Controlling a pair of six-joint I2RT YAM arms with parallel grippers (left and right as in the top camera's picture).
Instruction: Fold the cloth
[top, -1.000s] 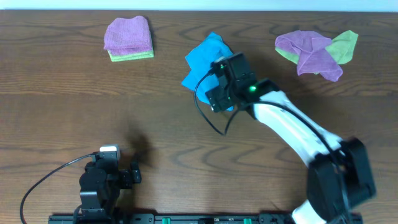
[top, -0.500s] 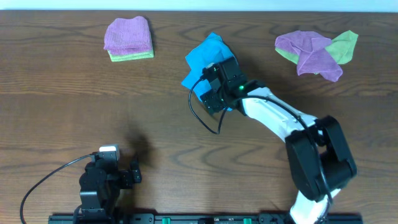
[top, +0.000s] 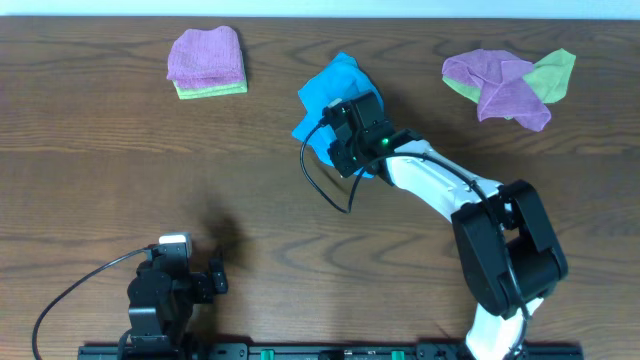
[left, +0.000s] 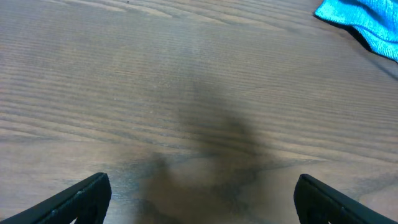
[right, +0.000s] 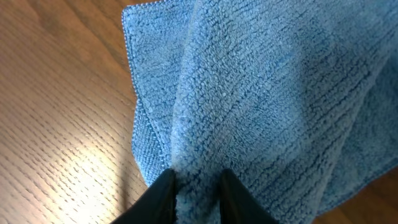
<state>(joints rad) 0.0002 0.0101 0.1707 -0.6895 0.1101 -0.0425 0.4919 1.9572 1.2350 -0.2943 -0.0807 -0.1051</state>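
Right end effector (right: 198, 193) is closing on a ridge of the cloth (right: 261, 93); that shallow bite may slip when lifted.

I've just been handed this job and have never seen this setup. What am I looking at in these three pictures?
This is a two-armed robot at a wooden table. The overhead picture looks straight down; the other two come from a camera on each wrist. The right gripper is closing on a fold of the sky-blue cloth. The left gripper is open, holding nothing, over bare wood. Also there: a folded purple-and-green stack and a crumpled purple-and-green pile.
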